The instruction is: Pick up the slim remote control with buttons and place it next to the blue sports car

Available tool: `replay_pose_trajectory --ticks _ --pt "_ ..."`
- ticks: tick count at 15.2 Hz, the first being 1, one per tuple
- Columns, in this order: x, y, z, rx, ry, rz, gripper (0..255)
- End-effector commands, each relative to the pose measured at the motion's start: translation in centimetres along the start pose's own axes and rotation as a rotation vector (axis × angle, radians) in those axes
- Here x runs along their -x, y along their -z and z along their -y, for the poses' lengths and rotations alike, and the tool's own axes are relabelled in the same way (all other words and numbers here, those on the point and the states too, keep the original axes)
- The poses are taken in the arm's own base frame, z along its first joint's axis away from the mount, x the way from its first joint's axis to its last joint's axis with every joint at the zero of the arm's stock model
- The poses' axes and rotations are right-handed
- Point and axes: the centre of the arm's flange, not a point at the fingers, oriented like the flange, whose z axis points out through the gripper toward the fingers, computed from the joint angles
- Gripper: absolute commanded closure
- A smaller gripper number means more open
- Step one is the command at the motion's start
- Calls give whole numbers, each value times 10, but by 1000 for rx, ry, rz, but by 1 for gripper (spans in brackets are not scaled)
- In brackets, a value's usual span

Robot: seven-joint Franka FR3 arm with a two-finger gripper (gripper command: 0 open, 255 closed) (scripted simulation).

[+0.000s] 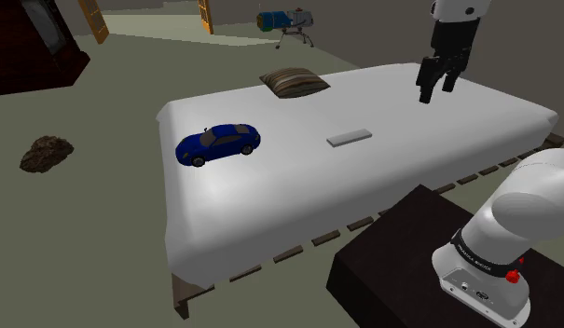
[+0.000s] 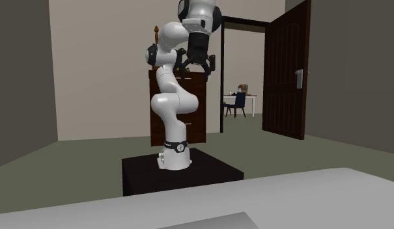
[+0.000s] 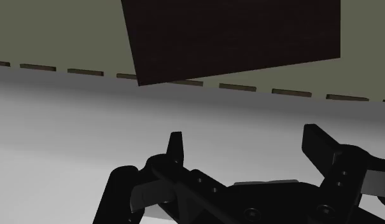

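In the shoulder view, a slim grey remote (image 1: 350, 137) is lying flat on the white bed (image 1: 364, 200), near the middle. The blue sports car (image 1: 217, 143) is sitting on the same bed, well apart from the remote, toward this view's left. A striped brown pillow (image 1: 295, 83) is resting at the far edge of the bed. The black tool (image 1: 438, 90) is hanging in the air above the bed, toward this view's right, and it is holding nothing. The white arm (image 1: 522, 210) is rising from a dark stand (image 1: 401, 266) beside the bed. In the second exterior view, the arm (image 2: 172, 104) is standing tall on the stand (image 2: 179, 172), with the tool (image 2: 195, 64) pointing down, high up in front of a dark dresser (image 2: 198, 114). In the wrist view, the two black fingers (image 3: 175, 149) are standing wide apart, with only the bed (image 3: 70, 127) showing between them, and the stand (image 3: 235, 38) is showing beyond the bed's edge.
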Motion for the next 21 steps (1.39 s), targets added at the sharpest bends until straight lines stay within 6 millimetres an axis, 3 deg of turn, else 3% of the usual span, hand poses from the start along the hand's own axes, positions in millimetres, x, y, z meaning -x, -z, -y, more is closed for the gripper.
replay_pose_trajectory --ticks 1,11,21 --pt "0 0 0 0 0 0 0" --pt "-70 -81 -70 7 343 -44 0" --pt "-162 -158 -113 15 685 -87 0"
